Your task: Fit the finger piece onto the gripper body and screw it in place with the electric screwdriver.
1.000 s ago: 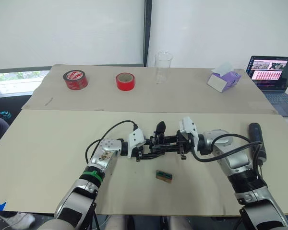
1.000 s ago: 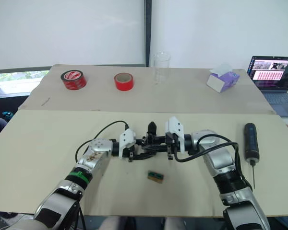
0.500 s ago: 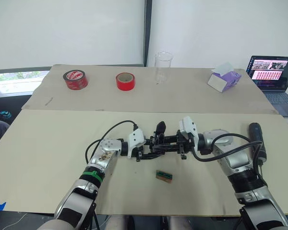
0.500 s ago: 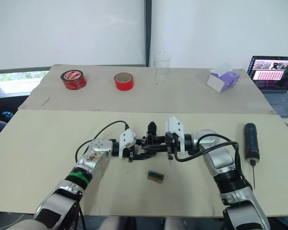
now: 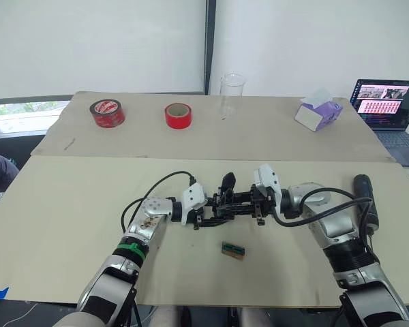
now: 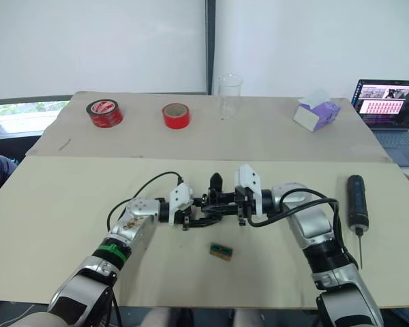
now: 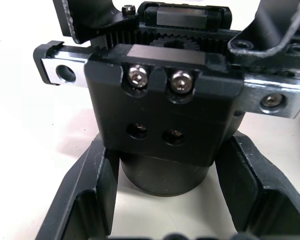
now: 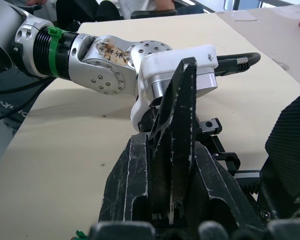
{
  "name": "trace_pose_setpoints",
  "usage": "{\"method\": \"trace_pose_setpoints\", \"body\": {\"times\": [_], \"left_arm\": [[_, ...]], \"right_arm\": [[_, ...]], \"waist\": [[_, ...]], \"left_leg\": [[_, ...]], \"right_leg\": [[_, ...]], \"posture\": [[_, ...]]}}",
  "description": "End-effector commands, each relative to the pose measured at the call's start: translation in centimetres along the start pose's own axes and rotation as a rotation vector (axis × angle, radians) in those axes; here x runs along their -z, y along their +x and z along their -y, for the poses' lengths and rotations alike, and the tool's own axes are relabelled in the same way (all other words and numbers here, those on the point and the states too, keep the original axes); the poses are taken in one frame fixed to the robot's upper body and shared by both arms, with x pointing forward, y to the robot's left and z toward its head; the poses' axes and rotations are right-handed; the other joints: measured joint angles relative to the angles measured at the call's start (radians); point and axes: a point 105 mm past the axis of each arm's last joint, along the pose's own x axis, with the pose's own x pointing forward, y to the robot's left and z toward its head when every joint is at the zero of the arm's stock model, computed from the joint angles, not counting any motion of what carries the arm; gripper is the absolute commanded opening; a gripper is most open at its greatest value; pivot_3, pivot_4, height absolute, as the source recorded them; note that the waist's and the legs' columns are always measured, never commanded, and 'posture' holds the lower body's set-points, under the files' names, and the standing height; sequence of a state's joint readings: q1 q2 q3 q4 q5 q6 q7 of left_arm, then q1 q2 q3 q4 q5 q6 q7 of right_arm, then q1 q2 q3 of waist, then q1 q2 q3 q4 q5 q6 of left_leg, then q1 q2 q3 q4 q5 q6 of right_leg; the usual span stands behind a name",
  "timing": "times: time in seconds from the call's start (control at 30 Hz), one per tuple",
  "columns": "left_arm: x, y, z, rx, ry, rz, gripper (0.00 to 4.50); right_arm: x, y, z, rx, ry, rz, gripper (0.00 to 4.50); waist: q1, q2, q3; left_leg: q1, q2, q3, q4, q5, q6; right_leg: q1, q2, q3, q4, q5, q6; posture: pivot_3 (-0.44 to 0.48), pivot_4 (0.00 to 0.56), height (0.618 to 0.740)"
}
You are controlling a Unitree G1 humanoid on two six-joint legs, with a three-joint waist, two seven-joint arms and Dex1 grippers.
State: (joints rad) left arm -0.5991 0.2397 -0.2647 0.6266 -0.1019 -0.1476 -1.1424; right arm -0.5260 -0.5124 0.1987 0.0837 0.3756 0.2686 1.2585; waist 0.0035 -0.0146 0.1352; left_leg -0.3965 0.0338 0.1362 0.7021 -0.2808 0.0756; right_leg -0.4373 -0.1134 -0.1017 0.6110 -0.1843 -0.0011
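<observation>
The gripper body [image 5: 221, 204] is clamped by the left gripper [image 5: 203, 212] so that the finger piece [image 8: 174, 150], pinched by the right gripper [image 5: 249, 204], can be seated, the electric screwdriver [image 6: 355, 201] lying unused at right.

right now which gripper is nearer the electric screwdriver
The right. The right gripper sits mid-table at the gripper body, on the same side as the electric screwdriver, which lies untouched near the table's right edge. The left gripper is on the body's far side, further away.

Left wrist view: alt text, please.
Close-up of the black gripper body standing on the pale table, its round base between the left gripper's two black fingers. Two silver screws sit above two screw holes.
</observation>
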Motion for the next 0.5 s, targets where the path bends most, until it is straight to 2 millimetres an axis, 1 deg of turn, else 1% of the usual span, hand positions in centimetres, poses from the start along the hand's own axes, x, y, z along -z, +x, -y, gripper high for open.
{"method": "trace_pose_setpoints", "body": {"times": [0.03, 0.27, 0.5], "left_arm": [[3.09, -0.30, 1.62, 0.046, -0.073, -0.101, 2.27], [3.13, -0.21, 1.70, 0.044, -0.077, -0.099, 2.27], [3.21, -0.24, 1.74, 0.037, -0.081, -0.097, 2.27]], "right_arm": [[0.49, -1.42, 0.88, 0.054, 0.016, -0.046, 0.45], [0.55, -1.56, 0.42, 0.032, 0.024, -0.056, 0.45], [0.21, -1.74, 0.17, 0.022, 0.025, -0.059, 0.45]], "waist": [[0.000, 0.000, 0.000], [0.001, 0.000, 0.000], [0.003, 0.000, 0.000]], "left_leg": [[0.000, 0.000, 0.000, 0.000, 0.000, 0.000], [0.000, 0.000, 0.000, 0.000, 0.000, 0.000], [-0.001, 0.000, 0.000, 0.000, 0.000, 0.000]], "right_leg": [[0.000, 0.000, 0.000, 0.000, 0.000, 0.000], [0.000, 0.000, 0.000, 0.000, 0.000, 0.000], [-0.001, 0.000, 0.000, 0.000, 0.000, 0.000]], "posture": [[0.000, 0.150, 0.740], [0.000, 0.150, 0.740], [0.000, 0.150, 0.740]]}}
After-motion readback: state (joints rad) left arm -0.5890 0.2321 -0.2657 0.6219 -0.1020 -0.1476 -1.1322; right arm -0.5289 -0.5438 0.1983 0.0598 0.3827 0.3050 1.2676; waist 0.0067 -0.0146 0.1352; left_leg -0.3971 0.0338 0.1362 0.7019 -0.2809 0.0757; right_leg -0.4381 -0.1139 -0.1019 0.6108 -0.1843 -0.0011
